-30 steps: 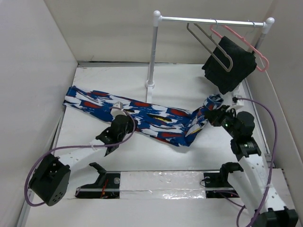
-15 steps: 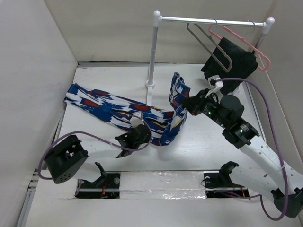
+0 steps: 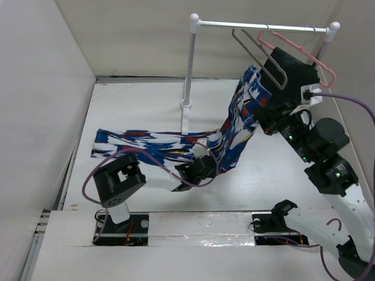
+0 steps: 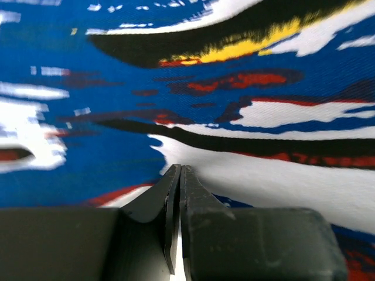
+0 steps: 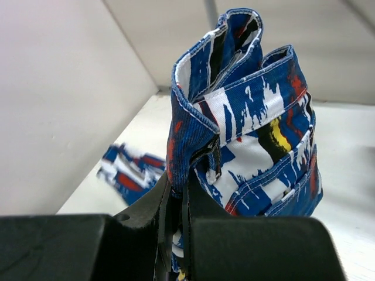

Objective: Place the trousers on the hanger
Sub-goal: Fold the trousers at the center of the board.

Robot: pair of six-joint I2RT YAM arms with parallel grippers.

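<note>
We saw the right end effector (image 5: 176, 188) pinching the trousers (image 3: 237, 120), lifted beside the wire hanger (image 3: 258, 58), legs trailing over the surface (image 3: 135, 105); the left end effector (image 4: 177, 171) sat pressed together against them.

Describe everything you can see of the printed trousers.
The trousers are soft woven cloth in a busy blue, white, red and black print with yellow flecks and stitched seams. One end lies flat on the white table, pointing left. The other rises from a fold near the middle, held up bunched in the shut right gripper, near the wire hanger but not draped on it. The left gripper, shut, meets the cloth at the fold; whether it pinches any is unclear.
</note>
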